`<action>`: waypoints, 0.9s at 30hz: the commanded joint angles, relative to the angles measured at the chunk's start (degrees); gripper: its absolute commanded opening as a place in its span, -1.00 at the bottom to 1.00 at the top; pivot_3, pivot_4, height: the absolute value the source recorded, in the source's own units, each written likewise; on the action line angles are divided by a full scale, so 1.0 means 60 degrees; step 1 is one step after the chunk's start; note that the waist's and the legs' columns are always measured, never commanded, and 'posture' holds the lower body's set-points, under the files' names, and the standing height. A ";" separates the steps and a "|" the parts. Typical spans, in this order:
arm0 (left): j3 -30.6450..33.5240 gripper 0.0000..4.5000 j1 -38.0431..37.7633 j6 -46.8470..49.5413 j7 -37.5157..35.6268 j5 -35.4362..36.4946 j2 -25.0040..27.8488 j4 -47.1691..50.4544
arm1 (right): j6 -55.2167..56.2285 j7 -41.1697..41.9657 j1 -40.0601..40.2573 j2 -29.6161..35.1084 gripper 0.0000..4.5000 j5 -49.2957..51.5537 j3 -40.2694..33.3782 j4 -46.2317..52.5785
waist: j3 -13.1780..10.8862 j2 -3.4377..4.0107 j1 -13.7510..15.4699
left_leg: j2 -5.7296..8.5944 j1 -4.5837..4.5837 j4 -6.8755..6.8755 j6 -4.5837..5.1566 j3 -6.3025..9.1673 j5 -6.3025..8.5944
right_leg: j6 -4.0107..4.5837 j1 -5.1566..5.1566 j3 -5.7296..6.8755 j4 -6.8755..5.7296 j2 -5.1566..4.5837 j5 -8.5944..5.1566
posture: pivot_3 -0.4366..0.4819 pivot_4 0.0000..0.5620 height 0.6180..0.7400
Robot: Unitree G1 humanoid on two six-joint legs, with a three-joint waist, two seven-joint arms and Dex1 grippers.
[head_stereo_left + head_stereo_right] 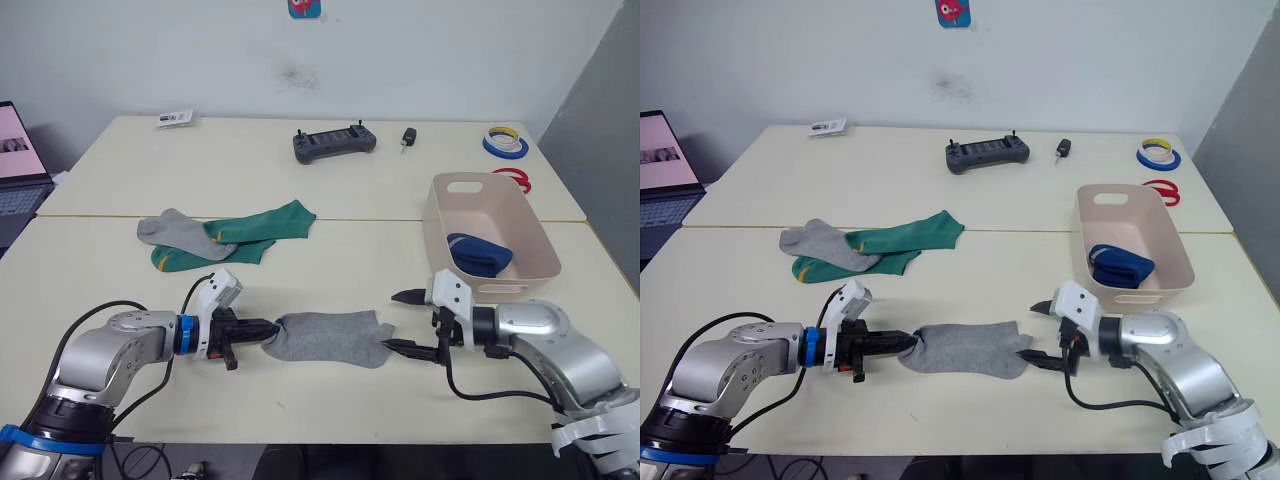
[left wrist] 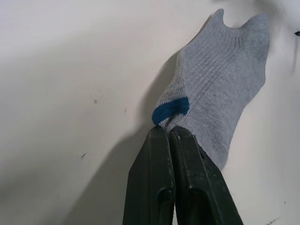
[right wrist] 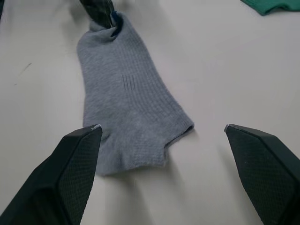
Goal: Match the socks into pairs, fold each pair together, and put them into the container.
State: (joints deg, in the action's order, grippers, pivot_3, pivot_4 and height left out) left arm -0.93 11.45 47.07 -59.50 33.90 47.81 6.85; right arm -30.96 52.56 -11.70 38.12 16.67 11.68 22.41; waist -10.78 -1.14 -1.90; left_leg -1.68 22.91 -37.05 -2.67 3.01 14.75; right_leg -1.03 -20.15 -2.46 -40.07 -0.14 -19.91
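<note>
While the left gripper [image 1: 262, 327] pinches the blue-tipped end of a flat grey ribbed ankle sock [image 1: 330, 338], its two black fingers [image 2: 173, 178] pressed together on the fabric, the right gripper [image 1: 407, 322] stands wide open at the sock's other end, one finger touching or just beside its edge, the other apart from it. That sock lies near the front of the cream-coloured table [image 1: 300, 190], between the two grippers. Farther back, another grey sock [image 1: 172, 229] overlaps two green socks with yellow marks [image 1: 255, 232]. To the right sits the pale pinkish-beige rectangular plastic bin [image 1: 490, 225], with a dark blue folded sock bundle [image 1: 480, 254] inside it
</note>
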 commanded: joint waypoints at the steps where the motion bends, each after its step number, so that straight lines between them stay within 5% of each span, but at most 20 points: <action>1: 0.0104 -1.00 0.0031 -0.0261 -0.0271 -0.0135 0.0218 -0.0014 | 0.0305 -0.0138 0.0137 -0.0122 0.99 -0.0126 0.0139 0.0137 | 0.0000 0.0001 0.0015 | 0.0003 0.0001 0.0000 -0.0001 -0.0001 0.0000 | 0.0000 -0.0001 -0.0001 0.0000 -0.0001 0.0000 | -0.05 -0.47 1.00; 5: 0.0328 -1.00 -0.0132 -0.0375 -0.0318 -0.0197 0.0285 -0.0064 | 0.0365 -0.0163 0.0207 -0.0220 0.99 -0.0262 0.0368 0.0235 | 0.0000 0.0000 0.0009 | 0.0004 0.0000 -0.0004 -0.0001 -0.0011 -0.0001 | -0.0001 0.0002 -0.0003 0.0002 -0.0004 0.0000 | -0.05 -0.47 1.00; 8: 0.0348 -1.00 -0.0270 -0.0198 -0.0143 -0.0120 0.0141 0.0152 | 0.0464 0.0009 0.0324 -0.0122 0.74 -0.0135 0.0234 0.0199 | 0.0000 0.0000 0.0017 | 0.0003 0.0000 -0.0002 -0.0001 -0.0002 -0.0001 | 0.0000 0.0002 -0.0001 0.0001 -0.0004 0.0000 | -0.05 -0.47 1.00; 19: 0.0312 -1.00 -0.0507 -0.0268 -0.0263 -0.0143 0.0258 0.0251 | 0.0380 -0.0022 0.0303 -0.0414 -0.98 -0.0213 0.0570 0.0205 | 0.0000 0.0000 0.0014 | 0.0004 0.0000 -0.0002 -0.0001 -0.0002 -0.0001 | 0.0000 0.0005 -0.0001 0.0001 -0.0004 0.0000 | -0.05 -0.47 1.00; 27: 0.0413 -1.00 -0.0938 0.0075 -0.1306 0.0131 0.1269 0.0744 | -0.0317 0.0529 0.0860 0.0352 -0.98 0.0618 0.0205 0.1375 | 0.0000 0.0001 0.0014 | 0.0001 0.0001 0.0001 -0.0001 0.0002 0.0000 | 0.0000 0.0004 0.0000 0.0005 -0.0003 0.0000 | -0.05 -0.47 1.00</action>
State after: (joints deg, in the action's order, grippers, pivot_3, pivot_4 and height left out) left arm 0.23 6.20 47.09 -65.85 33.71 54.22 9.34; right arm -32.19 54.92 -6.87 39.44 18.37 14.71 27.35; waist -10.78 -1.14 -1.82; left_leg -1.67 22.91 -37.05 -2.68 3.01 14.75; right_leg -1.03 -20.14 -2.47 -40.04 -0.17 -19.91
